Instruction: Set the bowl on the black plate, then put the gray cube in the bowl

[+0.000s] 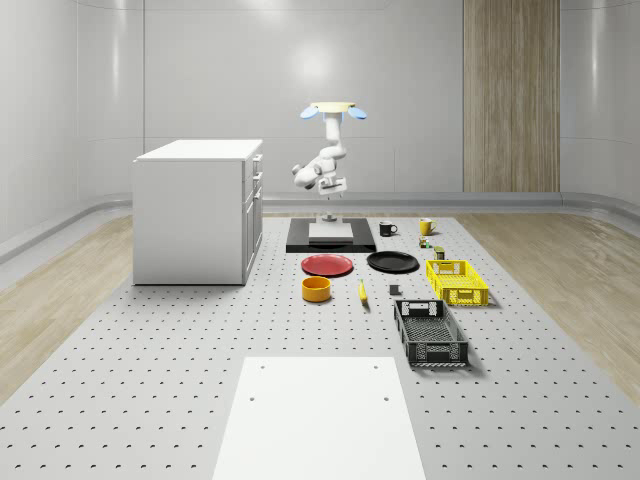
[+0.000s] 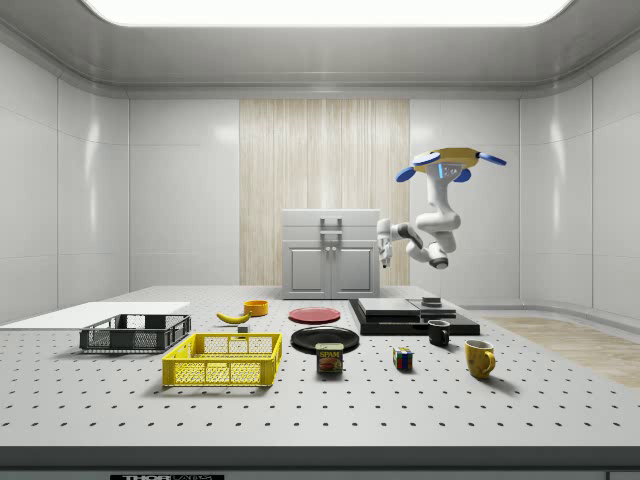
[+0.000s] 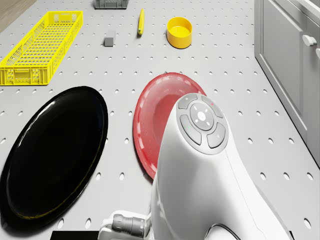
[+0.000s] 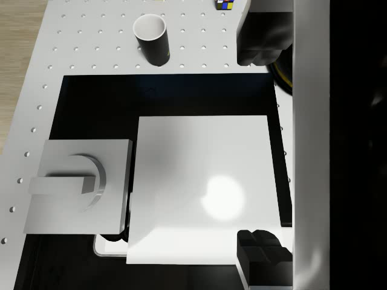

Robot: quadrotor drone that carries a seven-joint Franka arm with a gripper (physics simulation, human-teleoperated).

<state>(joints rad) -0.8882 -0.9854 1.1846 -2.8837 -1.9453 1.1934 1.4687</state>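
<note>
Drone: drone [image 1: 333,110] hovers high above the black pad [image 1: 331,238] at the table's far end, near the cabinet [image 1: 197,210].
Arm: arm [image 2: 428,232] hangs from the drone, folds under it and ends at the gripper [image 1: 331,184], which points down over the pad.
Jaws: fingers [image 4: 261,249] stand wide apart in the wrist view, with nothing between them.
Bowl: yellow bowl [image 1: 317,289] sits upright on the table, in front of the red plate [image 1: 327,265] and well apart from the gripper.
Black plate: black plate [image 1: 392,262] lies bare just beside the red plate, on the whole-scene view's right.
Cube: gray cube [image 1: 394,290] rests on the table between the banana [image 1: 362,292] and the yellow crate [image 1: 456,281].
Around: black crate [image 1: 430,333] lies nearer the camera; a black mug [image 1: 387,229] and a yellow mug [image 1: 426,226] stand beside the pad.
</note>
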